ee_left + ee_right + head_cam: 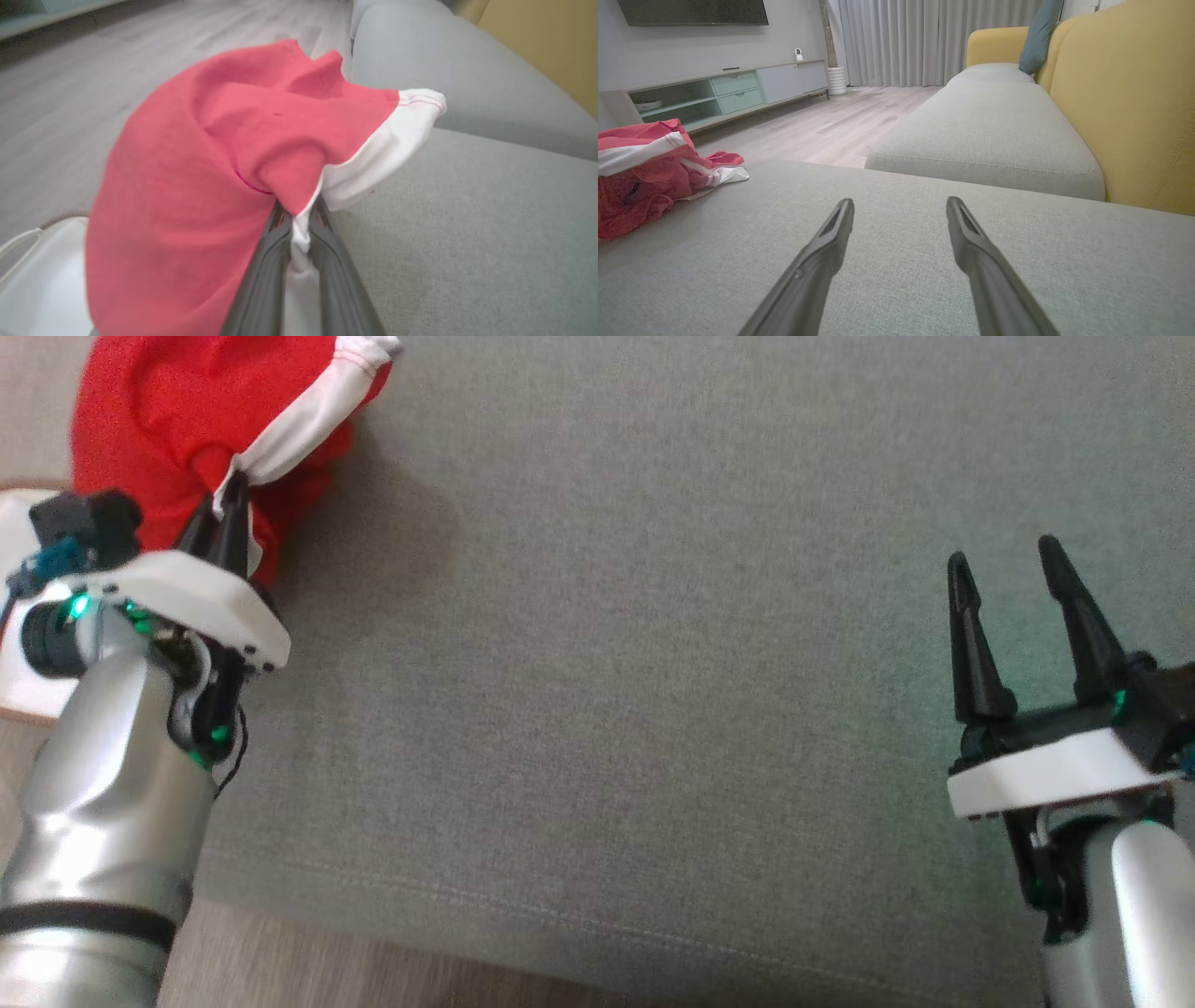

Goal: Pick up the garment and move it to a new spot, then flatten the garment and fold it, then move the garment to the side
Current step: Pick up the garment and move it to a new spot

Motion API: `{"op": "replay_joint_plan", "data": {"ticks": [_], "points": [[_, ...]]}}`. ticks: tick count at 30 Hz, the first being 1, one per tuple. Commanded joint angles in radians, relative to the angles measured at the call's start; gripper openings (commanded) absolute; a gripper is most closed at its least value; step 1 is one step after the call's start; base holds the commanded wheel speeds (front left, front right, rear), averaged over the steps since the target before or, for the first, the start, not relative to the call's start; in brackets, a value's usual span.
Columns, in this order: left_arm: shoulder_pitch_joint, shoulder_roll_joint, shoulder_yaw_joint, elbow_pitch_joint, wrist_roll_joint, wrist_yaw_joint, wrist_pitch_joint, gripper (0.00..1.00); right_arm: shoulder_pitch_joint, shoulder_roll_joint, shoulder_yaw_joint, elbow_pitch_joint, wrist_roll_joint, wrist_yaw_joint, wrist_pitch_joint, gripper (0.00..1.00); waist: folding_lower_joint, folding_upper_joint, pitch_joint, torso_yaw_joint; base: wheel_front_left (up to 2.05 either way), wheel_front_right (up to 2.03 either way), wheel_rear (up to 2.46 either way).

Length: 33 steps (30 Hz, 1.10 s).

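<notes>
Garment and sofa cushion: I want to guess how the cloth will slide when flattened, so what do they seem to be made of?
Garment: soft knit, likely cotton jersey, matte red with white bands; it drapes and bunches in soft folds, with stitched hems.
Sofa cushion: woven upholstery fabric, matte grey-green, with a fine speckled weave and a sewn seam along its edge.

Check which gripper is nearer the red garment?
Left. The left gripper is shut on the red garment at its white trim. The right gripper hovers open over the sofa cushion, far to the garment's right.
</notes>
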Motion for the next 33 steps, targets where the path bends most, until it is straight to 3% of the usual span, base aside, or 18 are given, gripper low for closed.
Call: {"op": "replay_joint_plan", "data": {"ticks": [1, 9, 17, 24, 33], "points": [[0.011, 0.062, 0.041, -0.068, 0.014, 0.021, -0.035, 0.00, 0.018, 0.012, 0.018, -0.029, 0.008, 0.008, -0.012, 1.00, 0.0001, 0.0000, -0.066, 0.006, 0.00, 0.00, 0.00], [0.181, 0.088, 0.049, -0.366, 0.059, 0.130, -0.072, 0.00, 0.072, 0.031, 0.010, -0.026, 0.022, 0.008, -0.019, 1.00, 0.0001, 0.0000, -0.172, -0.009, 0.00, 0.00, 0.00], [0.314, 0.110, 0.011, -0.714, 0.104, 0.214, -0.010, 0.00, 0.109, 0.043, 0.010, -0.047, 0.034, 0.008, -0.015, 1.00, 0.0001, 0.0000, -0.206, -0.071, 0.00, 0.00, 0.00], [0.272, 0.066, -0.086, -0.818, 0.139, 0.191, 0.030, 0.00, 0.094, 0.048, 0.021, -0.073, 0.038, 0.008, -0.014, 1.00, 0.0001, 0.0000, -0.178, -0.202, 0.00, 0.00, 0.00], [0.124, -0.059, -0.237, -0.762, 0.178, 0.114, 0.049, 0.00, 0.076, 0.050, 0.016, -0.080, 0.055, 0.008, -0.033, 1.00, 0.0001, 0.0000, -0.103, -0.410, 0.00, 0.00, 0.00]]}}
